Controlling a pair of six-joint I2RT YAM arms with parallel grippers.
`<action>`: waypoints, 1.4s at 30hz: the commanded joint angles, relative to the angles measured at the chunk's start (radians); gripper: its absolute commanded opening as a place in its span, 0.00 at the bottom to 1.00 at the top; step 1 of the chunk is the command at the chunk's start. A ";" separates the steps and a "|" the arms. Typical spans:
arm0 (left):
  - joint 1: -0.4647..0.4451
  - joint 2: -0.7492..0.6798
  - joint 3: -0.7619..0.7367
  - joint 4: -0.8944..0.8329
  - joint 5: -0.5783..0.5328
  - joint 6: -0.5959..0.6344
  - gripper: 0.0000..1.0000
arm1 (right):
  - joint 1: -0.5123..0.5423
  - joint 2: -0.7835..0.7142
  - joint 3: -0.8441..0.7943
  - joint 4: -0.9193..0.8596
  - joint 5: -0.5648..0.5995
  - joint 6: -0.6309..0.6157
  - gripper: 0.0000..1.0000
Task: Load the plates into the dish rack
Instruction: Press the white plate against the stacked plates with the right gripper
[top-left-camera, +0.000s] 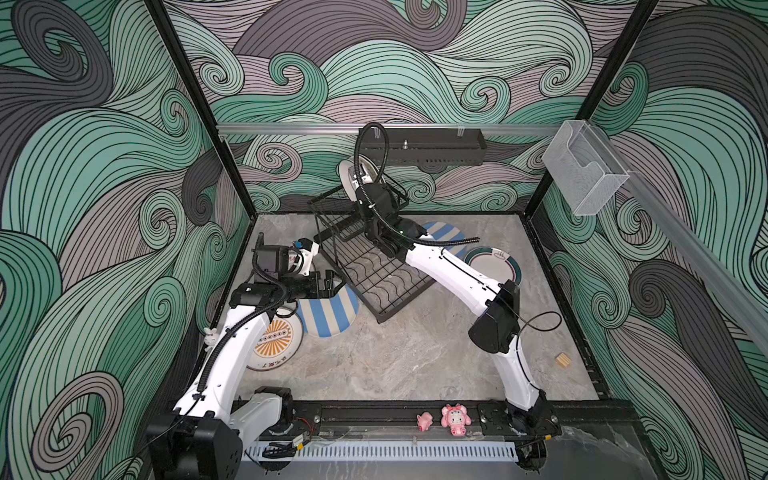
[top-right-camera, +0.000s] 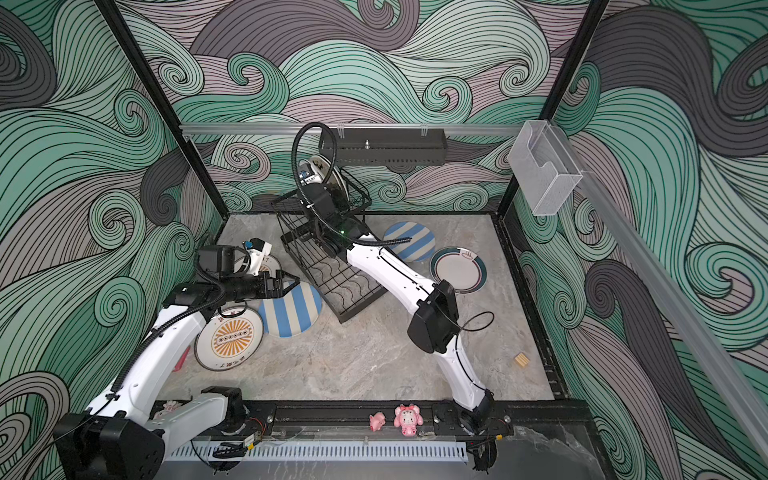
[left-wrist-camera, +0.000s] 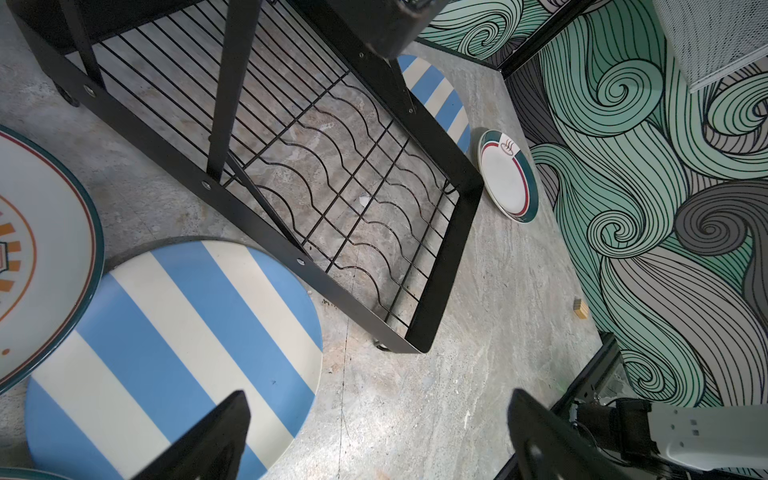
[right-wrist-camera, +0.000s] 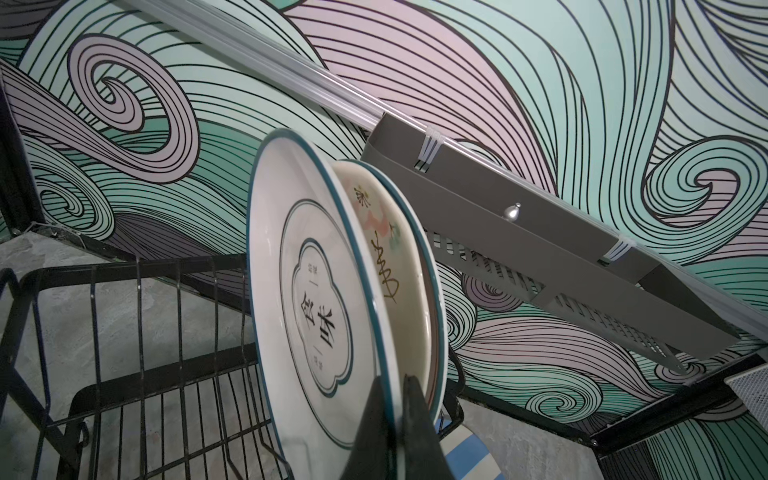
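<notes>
The black wire dish rack (top-left-camera: 407, 302) stands at the back middle of the table. My right gripper (right-wrist-camera: 392, 386) is shut on the rim of a white teal-rimmed plate (right-wrist-camera: 316, 291) with black characters, held upright in the rack's upper basket (right-wrist-camera: 166, 374). A cream plate with drawings (right-wrist-camera: 386, 249) stands just behind it. My left gripper (left-wrist-camera: 378, 397) is open and empty, hovering over the edge of a blue-cream striped plate (left-wrist-camera: 174, 332) lying beside the rack's rim (left-wrist-camera: 266, 232). An orange-sunburst plate (top-left-camera: 274, 345), a second striped plate (top-left-camera: 444, 237) and a teal-and-red-rimmed plate (top-left-camera: 494, 266) lie flat.
A black perforated wall shelf (top-left-camera: 419, 147) hangs just above the rack. A white mesh basket (top-left-camera: 582, 174) is fixed to the right wall. A small wooden block (top-left-camera: 562, 359) lies at the right. Pink pig toys (top-left-camera: 455, 419) sit on the front rail.
</notes>
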 joint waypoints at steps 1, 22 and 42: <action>0.003 -0.017 -0.001 -0.005 0.020 0.006 0.98 | -0.004 -0.019 0.071 0.044 -0.012 -0.010 0.00; 0.003 -0.020 -0.001 -0.009 0.024 0.004 0.99 | -0.009 -0.034 0.040 0.010 0.001 0.039 0.00; 0.004 -0.015 0.001 -0.011 0.022 0.007 0.99 | -0.018 -0.025 0.080 -0.002 -0.018 0.048 0.00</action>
